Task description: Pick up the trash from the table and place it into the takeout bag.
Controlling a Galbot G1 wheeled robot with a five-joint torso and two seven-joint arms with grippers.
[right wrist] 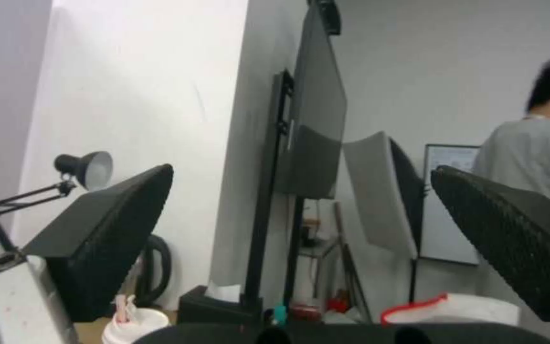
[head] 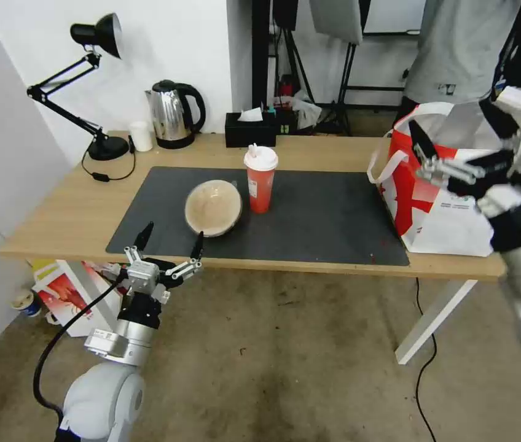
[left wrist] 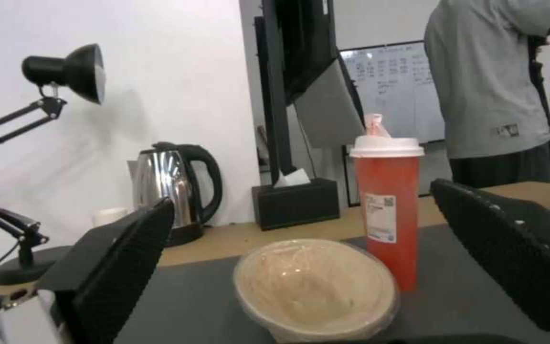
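Left gripper (head: 171, 240), fingers spread, hovers at the table (head: 58, 215) edge before one tan bowl (head: 214, 207) and one red cup (head: 260, 179); right gripper (head: 425, 156), also spread, hangs over the bag (head: 438, 212), partly hiding it.

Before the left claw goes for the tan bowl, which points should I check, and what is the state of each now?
1. Left claw open: ok.
2. Left claw lined up with the tan disposable bowl: ok; it sits at the table edge, bowl ahead between its fingers.
3. Bowl apart from the red paper cup: cannot tell, very close.
4. Takeout bag upright on the table: ok.
5. Right claw clear of the bag mouth: not ok, raised before it.
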